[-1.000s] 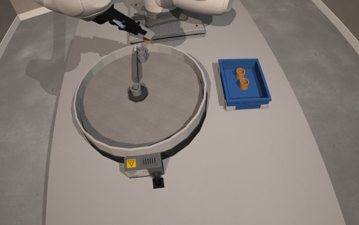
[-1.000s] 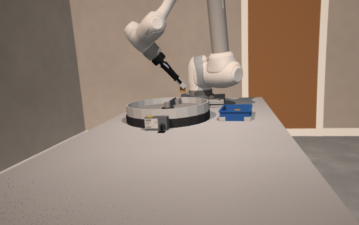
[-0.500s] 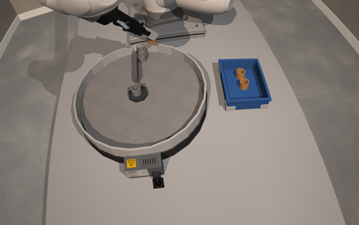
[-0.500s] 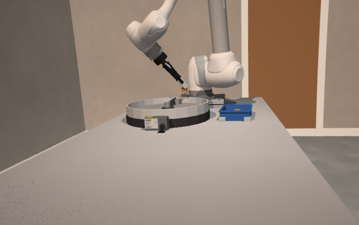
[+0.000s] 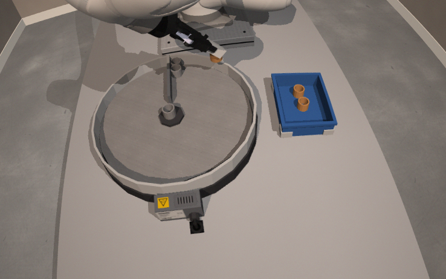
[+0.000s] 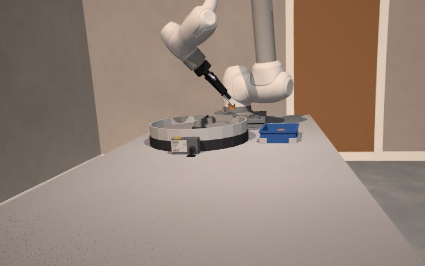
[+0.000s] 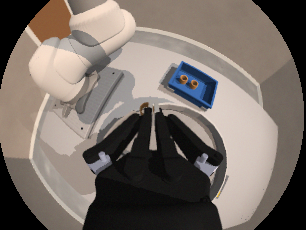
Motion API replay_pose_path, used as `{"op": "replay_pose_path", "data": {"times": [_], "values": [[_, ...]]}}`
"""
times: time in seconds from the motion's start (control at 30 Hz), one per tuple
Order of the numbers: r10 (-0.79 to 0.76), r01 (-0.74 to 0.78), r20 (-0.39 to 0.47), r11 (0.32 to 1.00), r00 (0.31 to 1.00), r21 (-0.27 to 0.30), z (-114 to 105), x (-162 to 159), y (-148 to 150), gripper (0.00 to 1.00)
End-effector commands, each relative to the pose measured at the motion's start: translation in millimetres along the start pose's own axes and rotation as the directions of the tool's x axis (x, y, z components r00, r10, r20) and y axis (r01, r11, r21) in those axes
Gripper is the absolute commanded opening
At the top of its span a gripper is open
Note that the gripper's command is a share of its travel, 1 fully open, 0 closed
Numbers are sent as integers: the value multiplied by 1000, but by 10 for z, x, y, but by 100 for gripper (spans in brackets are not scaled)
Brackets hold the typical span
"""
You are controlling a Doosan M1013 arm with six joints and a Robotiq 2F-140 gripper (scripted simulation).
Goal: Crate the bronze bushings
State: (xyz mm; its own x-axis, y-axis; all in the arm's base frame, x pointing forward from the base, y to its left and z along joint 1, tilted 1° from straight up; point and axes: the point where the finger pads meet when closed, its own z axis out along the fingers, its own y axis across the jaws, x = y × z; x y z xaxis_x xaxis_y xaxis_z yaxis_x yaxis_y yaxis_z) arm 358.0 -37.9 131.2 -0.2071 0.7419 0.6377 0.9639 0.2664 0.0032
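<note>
The tool [image 5: 217, 54] is closed on a bronze bushing [image 5: 216, 58], pinching it at its tips and carrying it in the air above the far rim of the turning table [image 5: 249, 98], on the side nearest the arm's base plate [image 5: 245, 35]. Two bronze bushings [image 5: 298, 90] already lie in the blue crate [image 5: 329, 108], which stands on the desk [image 5: 296, 197] just beside the turning table. Three steel bushings remain on the disc: two close together near the far rim [image 5: 176, 67] and one on the hub at the centre [image 5: 168, 112]. No other bronze piece shows on the disc, so this looks like the last one to move. The step in hand is the carry. The next move calls for swinging the load sideways over the crate, lowering it between the crate walls clear of the two pieces inside, then opening the tool.
</note>
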Motion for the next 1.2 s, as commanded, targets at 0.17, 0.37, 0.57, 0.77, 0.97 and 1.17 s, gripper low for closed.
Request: {"op": "replay_pose_path", "data": {"times": [0.17, 0.37, 0.57, 0.77, 0.97, 1.17], "values": [[1, -1, 1, 1000, 1000, 1, 271, 318, 749, 0], [1, -1, 1, 1000, 1000, 1, 415, 494, 1142, 0], [1, -1, 1, 1000, 1000, 1, 585, 701, 1606, 0], [1, -1, 1, 1000, 1000, 1, 724, 870, 1986, 0], [1, -1, 1, 1000, 1000, 1, 808, 973, 2216, 0], [1, -1, 1, 1000, 1000, 1, 834, 1004, 2287, 0]]}}
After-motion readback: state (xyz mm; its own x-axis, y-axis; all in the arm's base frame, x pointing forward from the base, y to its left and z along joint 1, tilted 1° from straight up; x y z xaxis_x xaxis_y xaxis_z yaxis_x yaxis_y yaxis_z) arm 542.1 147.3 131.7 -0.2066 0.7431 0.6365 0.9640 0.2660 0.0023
